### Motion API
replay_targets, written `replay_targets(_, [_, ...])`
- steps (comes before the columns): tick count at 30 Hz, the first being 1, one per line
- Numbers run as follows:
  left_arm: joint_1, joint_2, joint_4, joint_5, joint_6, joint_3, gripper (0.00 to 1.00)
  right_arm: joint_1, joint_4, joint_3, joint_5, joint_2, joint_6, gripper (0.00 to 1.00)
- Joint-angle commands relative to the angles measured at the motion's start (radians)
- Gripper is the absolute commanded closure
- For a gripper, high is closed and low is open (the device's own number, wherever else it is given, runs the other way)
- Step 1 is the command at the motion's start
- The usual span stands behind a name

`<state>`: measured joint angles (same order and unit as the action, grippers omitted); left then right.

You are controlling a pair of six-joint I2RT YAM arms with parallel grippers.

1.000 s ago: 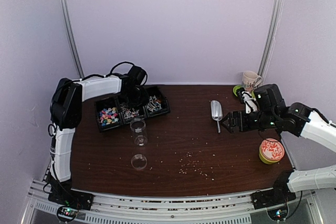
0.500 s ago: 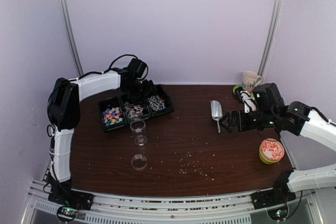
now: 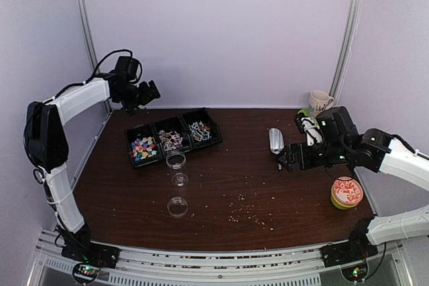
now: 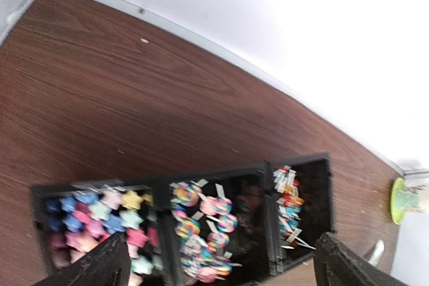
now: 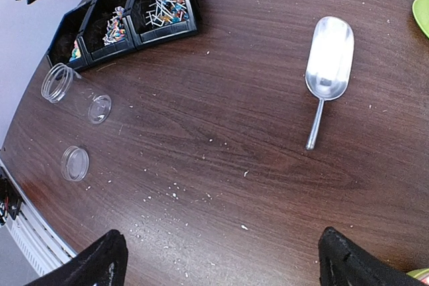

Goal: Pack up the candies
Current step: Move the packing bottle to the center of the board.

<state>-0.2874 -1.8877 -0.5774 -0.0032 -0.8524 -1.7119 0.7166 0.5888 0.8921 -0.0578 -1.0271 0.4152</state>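
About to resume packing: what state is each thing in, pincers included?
left pincer: open, empty, in the air
right pincer: open, empty, near the scoop
jar: upright, uncapped, empty
lid: flat on table, off the jar
scoop: lying empty
candies: in the tray compartments
mug: upright

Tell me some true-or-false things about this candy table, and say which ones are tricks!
1. The candies sit in a black tray with three compartments. True.
2. The left gripper is holding a candy. False: it is open and empty, raised above the back left corner of the table.
3. The metal scoop lies on the table and nothing grips it. True.
4. The clear jar is full of candies. False: it is empty, in front of the tray.
5. The right gripper is squeezed shut. False: it is open, close to the scoop's handle.
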Motion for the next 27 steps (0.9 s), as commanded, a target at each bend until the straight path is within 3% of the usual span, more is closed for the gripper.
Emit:
replay_targets(1, [0.085, -0.002, 0.031, 0.013, 0.129, 0.040, 0.02, 0.015, -0.010, 0.021, 0.024, -0.009, -0.006, 0.01])
replay_targets(9, [0.178, -0.089, 0.137, 0.035, 0.151, 0.050, 0.02, 0.031, -0.003, 0.011, 0.034, -0.005, 0.000, 0.01])
replay_targets(19, [0.195, -0.286, 0.068, 0.020, 0.232, -0.130, 0.02, 0.045, 0.012, -0.003, 0.052, 0.011, 0.007, 0.00])
replay_targets(27, [0.195, -0.299, 0.092, 0.067, 0.242, -0.051, 0.14, 0.050, 0.004, -0.020, 0.052, 0.006, 0.010, 0.01])
